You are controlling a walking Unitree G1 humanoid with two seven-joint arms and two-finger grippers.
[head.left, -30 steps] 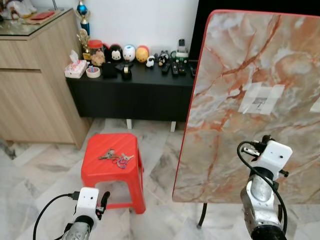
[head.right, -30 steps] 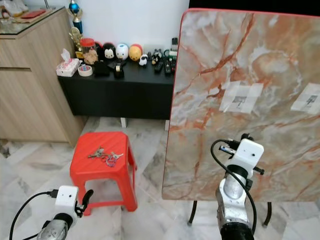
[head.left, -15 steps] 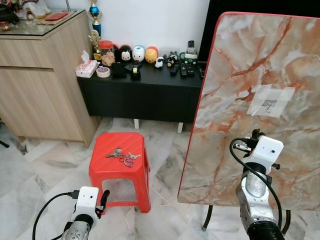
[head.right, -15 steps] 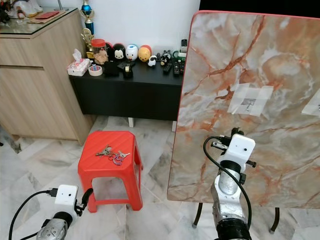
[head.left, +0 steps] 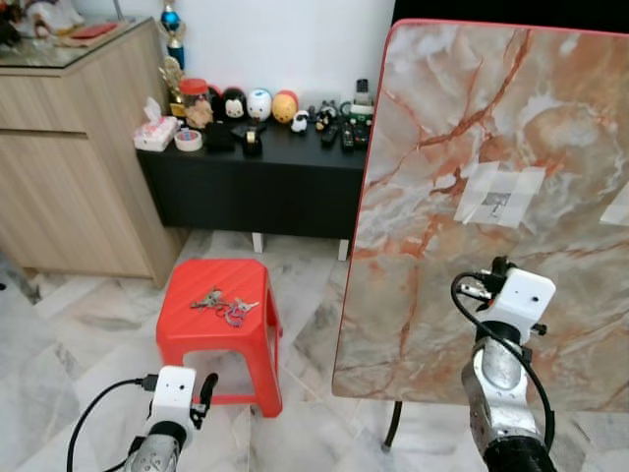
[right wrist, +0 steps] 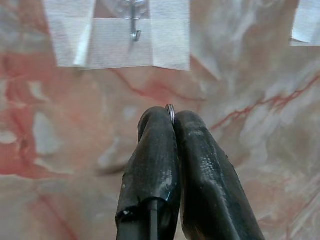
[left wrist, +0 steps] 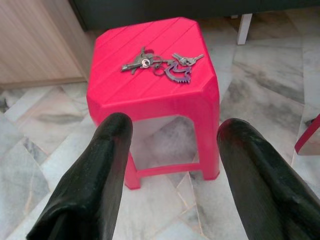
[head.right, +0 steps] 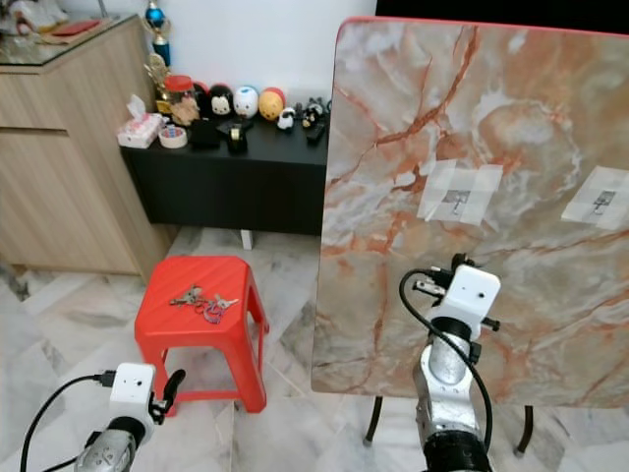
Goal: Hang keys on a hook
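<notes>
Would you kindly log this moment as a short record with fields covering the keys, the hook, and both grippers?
keys: bunch lying on top of the red stool
hook: small metal hook taped to the upright marble board
left gripper: open, low, pointed at the stool, apart from the keys
right gripper: shut, a thin metal ring edge showing between its fingers, raised before the board below the hook
task state: keys not yet hung

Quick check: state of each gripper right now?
Left gripper: open, holding nothing, pointed at the red stool with the keys.
Right gripper: shut on a small metal ring, below the hook.
</notes>
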